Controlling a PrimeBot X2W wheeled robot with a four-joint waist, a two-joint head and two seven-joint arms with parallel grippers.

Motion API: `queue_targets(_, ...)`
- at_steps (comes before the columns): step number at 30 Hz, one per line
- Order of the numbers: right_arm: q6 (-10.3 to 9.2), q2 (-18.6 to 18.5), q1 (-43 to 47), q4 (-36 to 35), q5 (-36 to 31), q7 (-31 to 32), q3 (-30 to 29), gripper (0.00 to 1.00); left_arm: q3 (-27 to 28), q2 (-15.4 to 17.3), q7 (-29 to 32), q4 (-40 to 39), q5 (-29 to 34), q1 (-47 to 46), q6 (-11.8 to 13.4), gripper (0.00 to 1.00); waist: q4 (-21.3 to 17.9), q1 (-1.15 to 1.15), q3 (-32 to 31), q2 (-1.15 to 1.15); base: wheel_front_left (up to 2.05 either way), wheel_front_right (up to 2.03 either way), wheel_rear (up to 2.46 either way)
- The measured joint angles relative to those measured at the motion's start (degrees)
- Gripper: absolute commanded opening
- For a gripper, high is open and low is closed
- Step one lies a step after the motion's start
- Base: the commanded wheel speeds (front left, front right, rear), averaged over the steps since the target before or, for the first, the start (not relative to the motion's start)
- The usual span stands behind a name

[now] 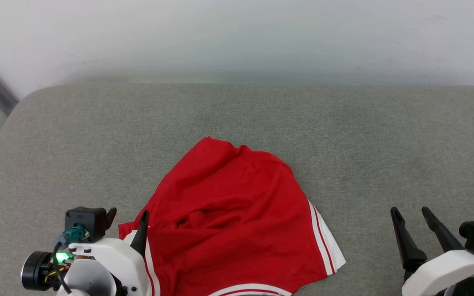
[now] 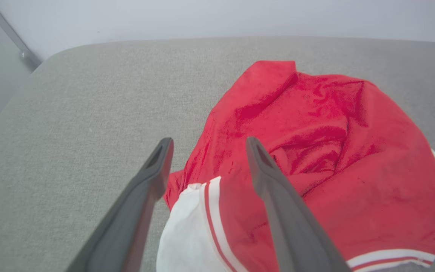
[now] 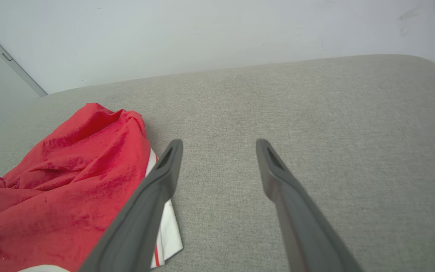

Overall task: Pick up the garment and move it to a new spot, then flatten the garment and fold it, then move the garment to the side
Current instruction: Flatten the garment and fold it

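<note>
Beneath the parted left pincer (image 2: 208,140), its wrist view shows the garment's (image 2: 315,151) sleeve (image 2: 183,226); right pincer (image 3: 219,141) parted

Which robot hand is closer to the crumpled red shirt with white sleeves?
Left. The left gripper is open at the red shirt, one finger over its white sleeve. The right gripper is open over the grey cushion, well apart.

White wrist shells (image 1: 109,255), long dark claw fingers (image 1: 403,238), a green light (image 1: 61,257), perhaps a teal connector (image 1: 72,235).
</note>
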Motion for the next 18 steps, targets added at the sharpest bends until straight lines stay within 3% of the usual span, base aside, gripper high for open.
queue_targets(8,0.00,-1.3,0.4,0.6,0.9,5.4,0.4,1.00,3.9,-4.1,-11.6,-3.4,0.5,1.2,1.0,1.00,0.5,0.00,-0.8,0.00,0.00,0.00,0.00)
queue_targets(13,0.00,-5.3,0.2,3.1,2.1,14.6,2.2,1.00,4.4,-6.4,-17.4,-3.9,1.9,1.0,0.3,1.00,2.0,0.00,0.2,0.00,0.00,0.00,0.00)
queue_targets(18,0.00,-9.2,-2.4,5.9,4.6,22.5,7.0,1.00,4.2,-7.6,-19.4,-3.7,2.5,-0.3,-0.7,1.00,3.9,0.00,2.5,0.00,0.00,0.00,0.00)
